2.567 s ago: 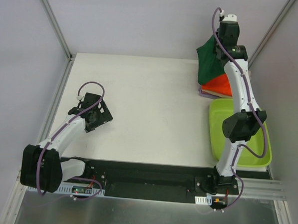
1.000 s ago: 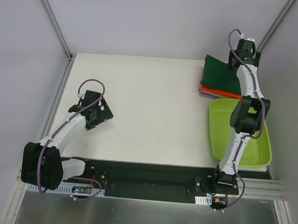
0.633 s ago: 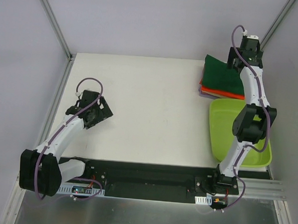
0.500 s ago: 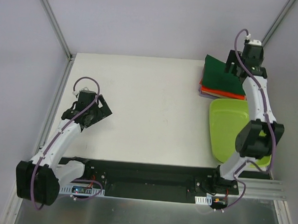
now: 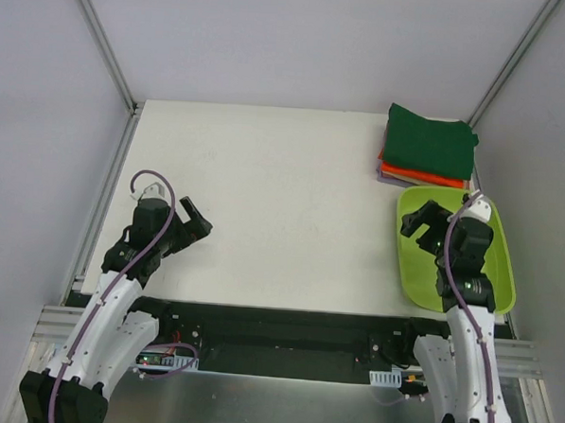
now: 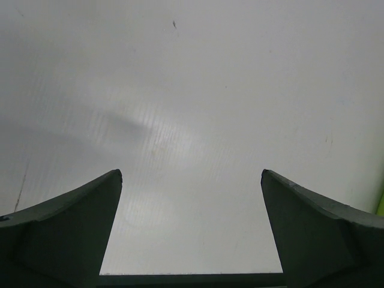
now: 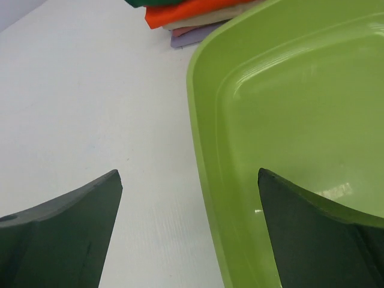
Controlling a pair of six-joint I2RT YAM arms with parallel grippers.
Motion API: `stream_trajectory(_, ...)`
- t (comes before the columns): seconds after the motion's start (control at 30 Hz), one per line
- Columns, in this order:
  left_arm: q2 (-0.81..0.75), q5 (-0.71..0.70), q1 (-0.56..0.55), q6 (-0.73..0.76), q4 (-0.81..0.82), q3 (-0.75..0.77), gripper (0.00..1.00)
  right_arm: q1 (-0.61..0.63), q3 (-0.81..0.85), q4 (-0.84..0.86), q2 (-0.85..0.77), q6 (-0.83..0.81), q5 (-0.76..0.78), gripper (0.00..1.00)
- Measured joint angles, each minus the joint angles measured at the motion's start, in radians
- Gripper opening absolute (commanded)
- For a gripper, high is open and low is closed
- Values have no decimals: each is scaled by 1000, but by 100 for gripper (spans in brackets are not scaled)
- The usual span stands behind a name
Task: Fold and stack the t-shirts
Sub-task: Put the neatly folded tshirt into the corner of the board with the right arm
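The t-shirts lie folded in one stack at the table's far right corner. The dark green shirt [image 5: 430,139] is on top, with the orange one [image 5: 419,173] and a lavender edge [image 5: 390,179] showing below. The right wrist view catches the stack's near edge: orange [image 7: 186,11], beige [image 7: 201,21], lavender [image 7: 191,36]. My right gripper [image 5: 417,225] [image 7: 189,173] hangs open over the left rim of the lime bin, well short of the stack and holding nothing. My left gripper [image 5: 197,223] [image 6: 191,174] is open over bare table at the near left.
The lime-green bin [image 5: 407,270] [image 7: 288,114] stands at the right, just in front of the stack, with nothing in it. The white table [image 5: 283,202] is fenced by metal rails at its left and right edges.
The right arm has let go of the dark green shirt on the stack and drawn back toward its base, over the bin. The left arm has only risen a little.
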Motion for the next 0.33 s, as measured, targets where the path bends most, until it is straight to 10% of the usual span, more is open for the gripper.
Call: stream_trajectory(0.33,-218,48,0,-2,31,-101,99,0,-162,-58,-367,18,43,96)
